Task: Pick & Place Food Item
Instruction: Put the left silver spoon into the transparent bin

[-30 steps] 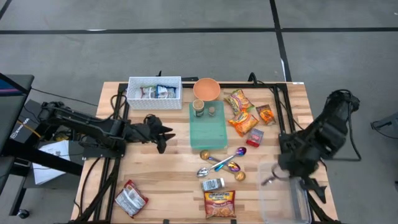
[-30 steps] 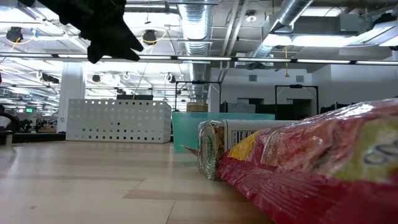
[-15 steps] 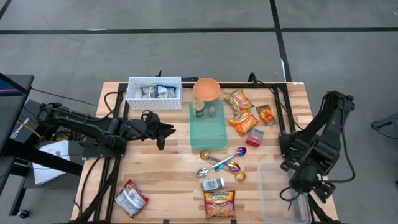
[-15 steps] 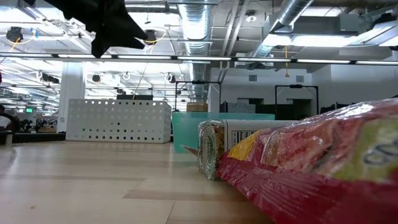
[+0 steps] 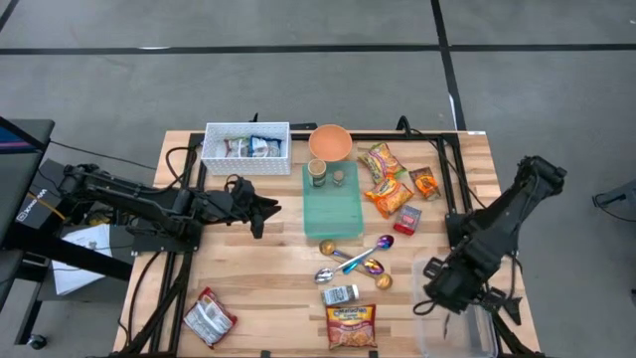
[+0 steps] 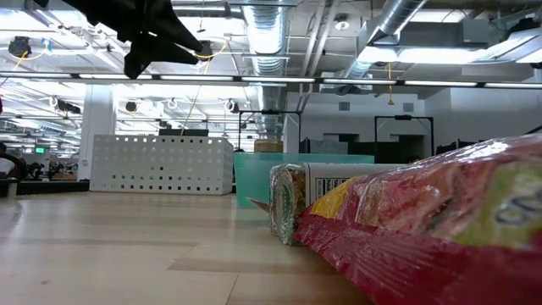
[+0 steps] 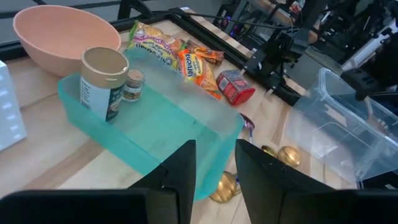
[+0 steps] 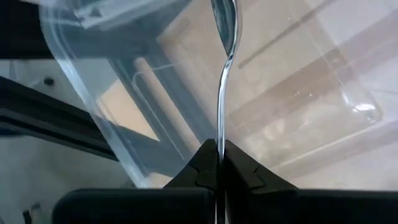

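Observation:
My right gripper hovers over a clear plastic bin at the near right, shut on a silver spoon. My left gripper hangs open above the table, left of the teal tray, with nothing between its fingers. Food lies flat on the table: a noodle packet and a small jar on its side at the near edge, a silver-red packet near left, and snack packets and a red box right of the tray. My right gripper pinches the spoon's thin handle between its two shut fingers. The fingers slant steeply down from above. The spoon runs on past the fingertips along their line, edge-on, its bowl end over the clear bin. Whether it touches the bin does not show.
The teal tray holds a can and a small jar. A pink bowl and a white basket of packets stand at the far edge. Several spoons lie in front of the tray. Black frame rails run along both sides.
My right gripper has sunk toward the clear bin and shifted toward the table's near edge. Its wrist has rolled and the spoon has stayed in its hold. My left gripper has rolled slightly in place.

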`<state>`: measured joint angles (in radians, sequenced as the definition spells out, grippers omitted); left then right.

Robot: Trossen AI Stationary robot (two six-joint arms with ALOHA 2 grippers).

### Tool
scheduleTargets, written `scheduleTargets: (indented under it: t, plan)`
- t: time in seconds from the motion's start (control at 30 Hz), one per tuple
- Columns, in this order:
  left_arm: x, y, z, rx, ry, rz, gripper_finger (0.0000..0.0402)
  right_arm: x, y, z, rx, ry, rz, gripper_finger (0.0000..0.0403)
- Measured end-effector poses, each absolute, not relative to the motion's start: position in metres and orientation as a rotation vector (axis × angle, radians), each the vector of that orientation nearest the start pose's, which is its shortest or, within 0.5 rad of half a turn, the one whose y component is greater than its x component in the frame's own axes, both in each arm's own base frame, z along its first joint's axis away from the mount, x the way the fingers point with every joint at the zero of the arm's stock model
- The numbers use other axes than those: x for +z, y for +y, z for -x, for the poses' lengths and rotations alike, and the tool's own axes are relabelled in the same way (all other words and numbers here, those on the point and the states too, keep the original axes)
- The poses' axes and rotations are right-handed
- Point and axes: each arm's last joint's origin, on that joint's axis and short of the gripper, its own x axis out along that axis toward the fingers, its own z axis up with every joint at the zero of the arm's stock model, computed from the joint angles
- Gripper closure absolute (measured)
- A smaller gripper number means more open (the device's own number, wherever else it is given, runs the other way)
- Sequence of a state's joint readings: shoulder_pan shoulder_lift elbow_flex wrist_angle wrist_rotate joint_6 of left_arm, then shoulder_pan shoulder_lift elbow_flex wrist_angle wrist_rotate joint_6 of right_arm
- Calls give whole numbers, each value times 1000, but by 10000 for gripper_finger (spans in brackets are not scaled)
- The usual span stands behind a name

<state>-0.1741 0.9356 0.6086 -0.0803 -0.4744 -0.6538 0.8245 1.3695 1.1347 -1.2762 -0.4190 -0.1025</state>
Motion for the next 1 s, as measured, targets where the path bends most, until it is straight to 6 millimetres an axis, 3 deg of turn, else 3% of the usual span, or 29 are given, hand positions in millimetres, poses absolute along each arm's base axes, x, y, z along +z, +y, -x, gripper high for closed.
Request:
scheduleTargets:
  t: [0.37, 1.0]
  plan:
    - [257, -22, -200, 409, 276, 511, 296, 257, 191, -145, 1101, 1520, 430, 401]
    - [257, -22, -200, 408, 277, 504, 296, 258, 193, -148, 1073, 1510, 385, 371]
